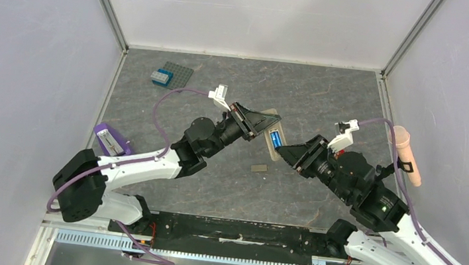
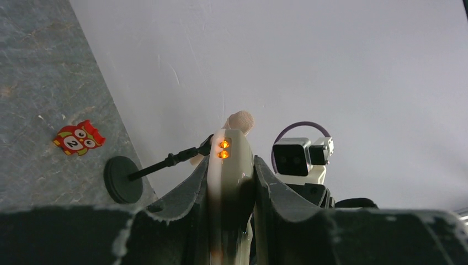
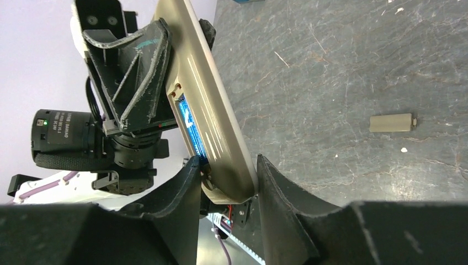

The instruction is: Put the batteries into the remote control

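a red owl-shaped sticker (image 2: 79, 138) on the worktop (image 2: 33, 83) bears the number 2; white print on the black lens barrel (image 3: 58, 135) is too small to read.

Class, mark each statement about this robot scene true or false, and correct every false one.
1. The left gripper is clamped on the slim white remote control. True.
2. The remote's battery recess is empty. False: blue cylindrical batteries sit in it.
3. A small tan rectangular cover piece lies on the grey stone-patterned table, apart from the remote. True.
4. The blue toy brick lies beside that cover piece. False: it sits on a grey studded plate near the table's far left.
5. The remote lies flat on the table. False: it is held up, its other end between the right gripper's fingers.
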